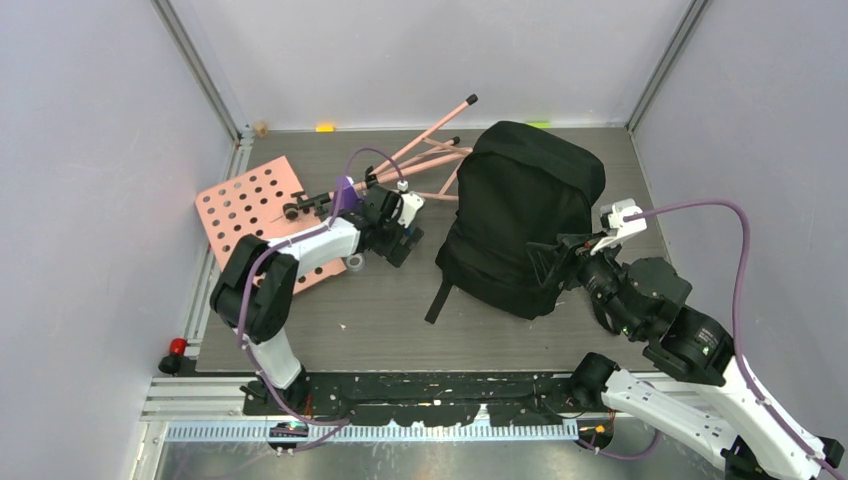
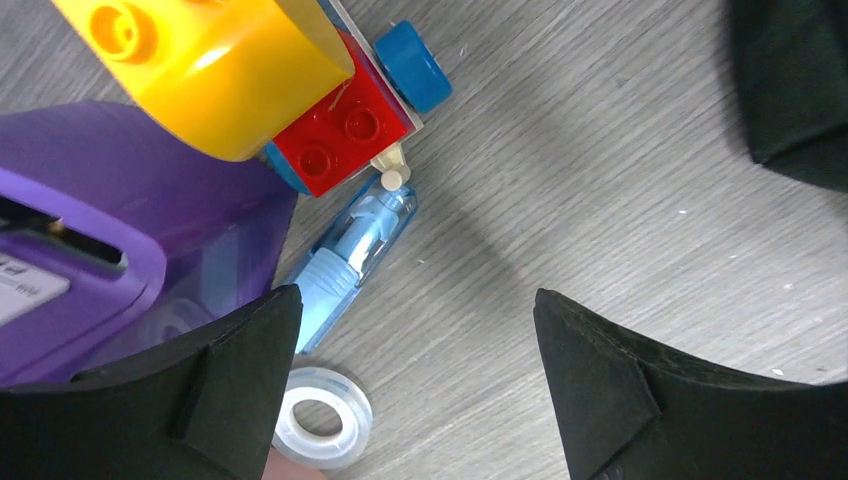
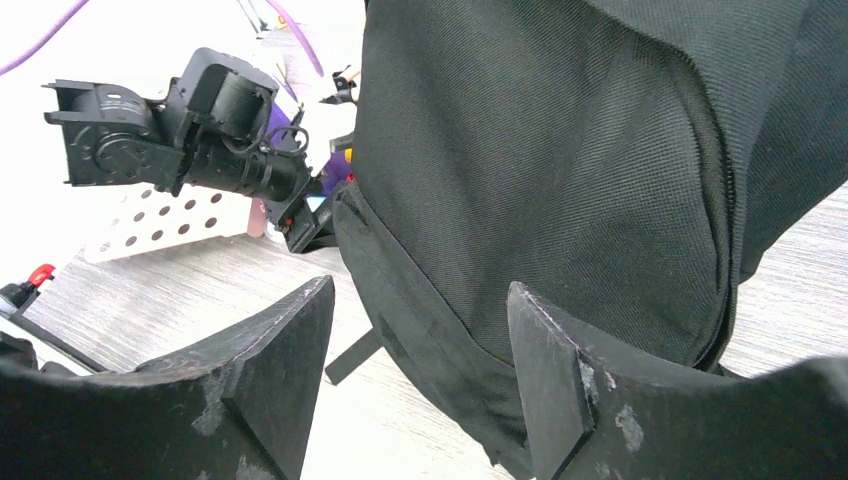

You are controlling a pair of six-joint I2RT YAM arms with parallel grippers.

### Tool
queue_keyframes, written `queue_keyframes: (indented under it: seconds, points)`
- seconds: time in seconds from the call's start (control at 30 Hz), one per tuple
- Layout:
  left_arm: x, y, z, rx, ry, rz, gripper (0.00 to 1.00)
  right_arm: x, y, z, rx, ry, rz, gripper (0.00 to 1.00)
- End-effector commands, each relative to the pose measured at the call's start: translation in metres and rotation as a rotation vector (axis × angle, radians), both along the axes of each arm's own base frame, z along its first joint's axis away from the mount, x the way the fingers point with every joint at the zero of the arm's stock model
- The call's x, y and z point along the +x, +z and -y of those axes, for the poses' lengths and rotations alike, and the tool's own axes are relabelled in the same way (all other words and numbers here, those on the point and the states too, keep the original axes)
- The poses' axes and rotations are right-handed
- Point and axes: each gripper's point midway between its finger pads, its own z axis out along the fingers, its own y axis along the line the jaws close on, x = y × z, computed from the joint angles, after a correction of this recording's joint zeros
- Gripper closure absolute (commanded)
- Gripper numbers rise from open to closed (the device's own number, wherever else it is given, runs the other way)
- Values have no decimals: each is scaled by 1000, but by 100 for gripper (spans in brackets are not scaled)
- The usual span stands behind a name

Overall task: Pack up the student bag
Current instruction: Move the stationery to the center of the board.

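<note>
The student bag, a big black backpack, lies right of the table's middle with a strap trailing toward the front. My right gripper stands open at its near right edge; in the right wrist view the student bag fills the middle and right of the frame, and its lower seam runs between the spread fingers of my right gripper, apart from the left one. My left gripper hovers left of the bag. Seen from the wrist, the left gripper is open over bare table, next to a blue pen.
A toy of red, yellow and blue bricks, a purple object and a clear tape roll lie by the left fingers. A pink perforated board and pink rods sit at the back left. Walls close three sides.
</note>
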Motion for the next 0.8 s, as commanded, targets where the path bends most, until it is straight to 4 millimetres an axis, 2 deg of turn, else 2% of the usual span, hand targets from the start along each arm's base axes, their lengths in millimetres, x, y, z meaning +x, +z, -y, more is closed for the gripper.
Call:
queue_keyframes:
  seconds: [0.0,0.3,0.43,0.53,0.63,0.77]
  points:
    - [7,-4,4,20,-114,-21,12,-4,10,8,24,-15,33,30]
    - [14,-18,-10,105,-109,-30,14,-11,10,21,51,-39,42,30]
    - [10,-23,-11,111,-111,-64,15,-11,10,22,54,-42,43,30]
    - [0,-26,-8,86,-101,-116,22,-11,9,22,51,-43,41,30]
    - [-15,-26,-2,71,-82,-159,34,-11,10,22,48,-45,45,30]
    - [-37,-27,-1,160,-48,-141,36,-10,10,22,42,-45,47,30]
